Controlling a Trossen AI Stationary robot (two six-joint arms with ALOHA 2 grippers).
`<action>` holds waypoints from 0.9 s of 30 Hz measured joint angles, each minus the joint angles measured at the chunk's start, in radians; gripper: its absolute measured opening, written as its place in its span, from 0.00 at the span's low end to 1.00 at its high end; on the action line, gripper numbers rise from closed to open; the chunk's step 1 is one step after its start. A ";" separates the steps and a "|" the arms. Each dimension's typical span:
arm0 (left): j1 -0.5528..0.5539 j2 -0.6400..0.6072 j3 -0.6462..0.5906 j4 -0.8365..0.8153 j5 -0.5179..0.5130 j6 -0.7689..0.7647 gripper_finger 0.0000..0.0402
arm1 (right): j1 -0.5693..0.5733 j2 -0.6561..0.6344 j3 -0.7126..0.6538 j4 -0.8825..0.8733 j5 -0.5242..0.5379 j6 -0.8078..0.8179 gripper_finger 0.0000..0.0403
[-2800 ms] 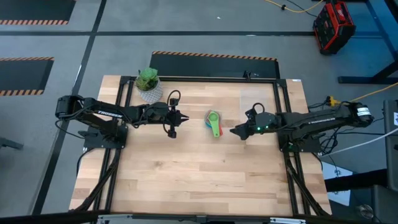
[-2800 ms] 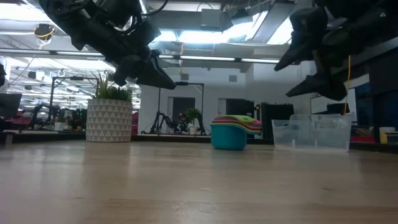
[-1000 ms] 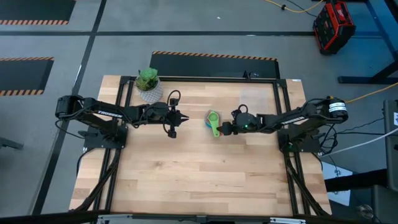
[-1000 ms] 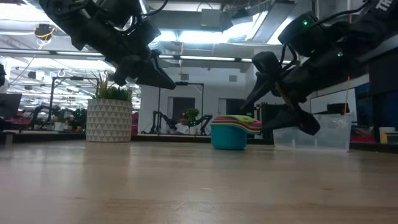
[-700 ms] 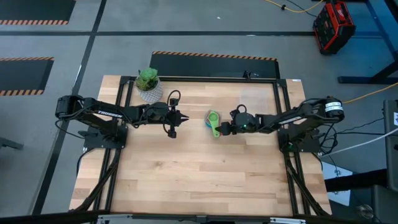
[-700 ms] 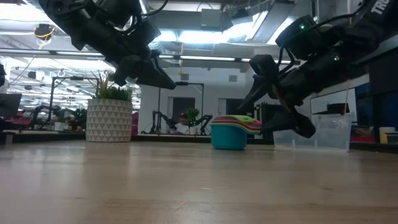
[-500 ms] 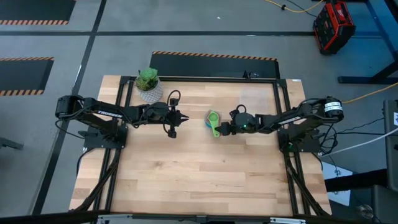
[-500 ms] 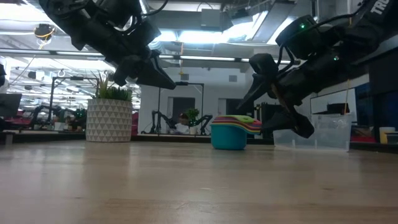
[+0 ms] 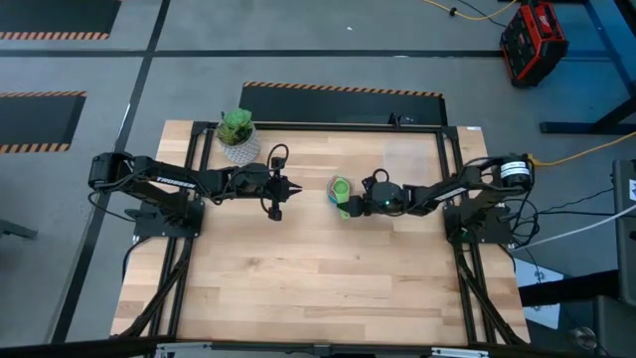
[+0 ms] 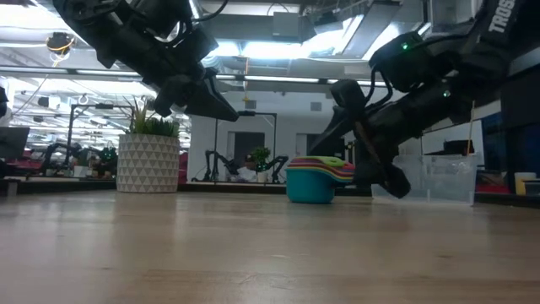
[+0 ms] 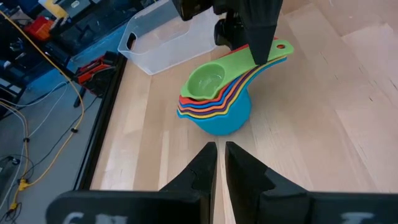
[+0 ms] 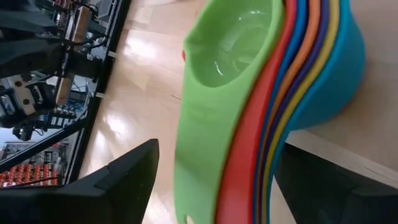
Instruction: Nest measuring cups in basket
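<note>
High view shows the measuring cups (image 9: 341, 190) stacked mid-table with the right gripper (image 9: 354, 205) open around their handles, left gripper (image 9: 277, 202) shut; right wrist view suggests light, stiff, slippery plastic, best pinched there.

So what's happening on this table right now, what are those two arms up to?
The right gripper is open, with its fingers on either side of the handles of the measuring cups, a stack of nested cups with green on top, standing on the wooden table. The cups aren't lifted yet. The clear basket they belong in sits empty beside them. The left gripper is shut and hangs above the table, holding nothing. A potted plant stands at a far corner.
</note>
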 joint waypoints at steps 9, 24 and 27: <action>0.000 0.000 0.000 0.000 0.000 0.000 0.07 | -0.005 0.054 0.000 0.097 -0.033 0.003 0.76; 0.000 0.000 0.000 0.000 0.000 0.000 0.07 | -0.005 0.054 0.000 0.071 -0.033 0.000 0.74; 0.000 0.000 0.000 0.000 0.000 0.000 0.07 | -0.005 0.054 0.000 0.071 -0.033 0.000 0.68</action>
